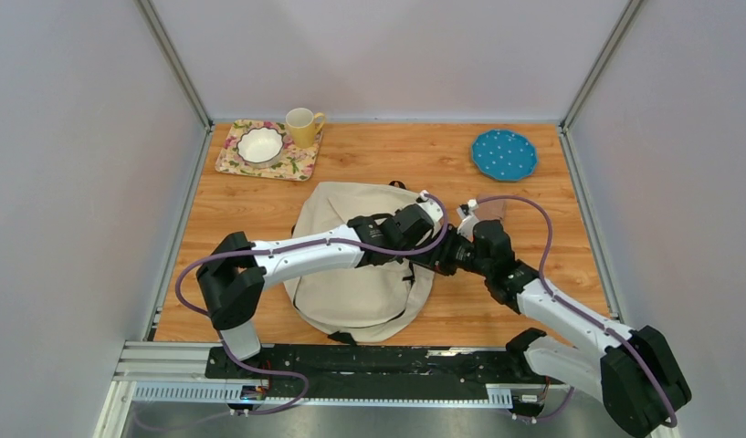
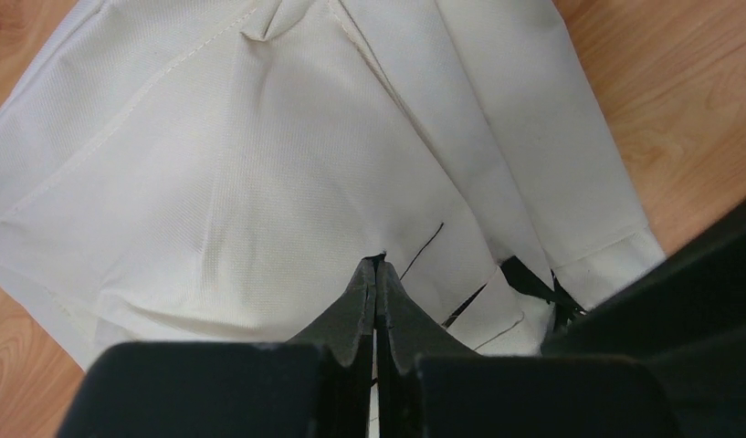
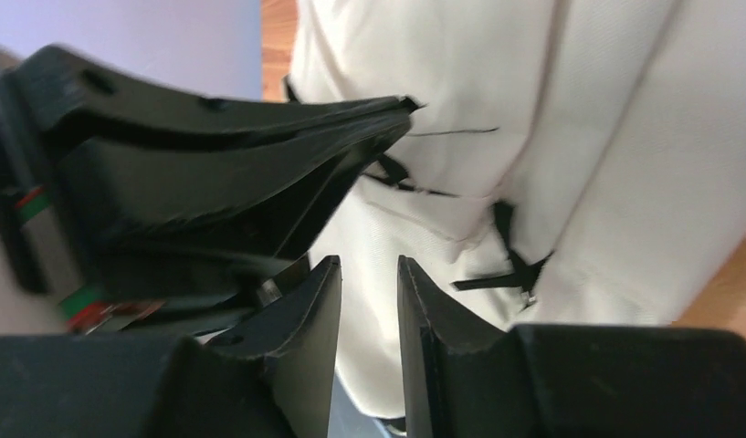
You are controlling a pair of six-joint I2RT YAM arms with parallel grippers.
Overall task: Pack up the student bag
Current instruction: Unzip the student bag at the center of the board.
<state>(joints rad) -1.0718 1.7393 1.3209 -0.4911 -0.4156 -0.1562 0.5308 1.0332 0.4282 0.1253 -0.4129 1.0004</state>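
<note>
Student bag (image 1: 360,297) lying at middle of wooden table (image 1: 424,160), left claw (image 2: 378,265) pinched closed on its small black pull, right claw (image 3: 369,274) just beside, fingers slightly parted, holding nothing

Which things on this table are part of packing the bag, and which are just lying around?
Job: student bag, left hand pinching its small black pull, right hand open beside it.
Lying about: yellow mug, white bowl, floral mat, blue plate.

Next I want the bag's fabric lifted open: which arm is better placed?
Left. The left fingers are shut, seemingly pinching a small black pull of the student bag. The right fingers stand apart, holding nothing, just short of the fabric.
</note>
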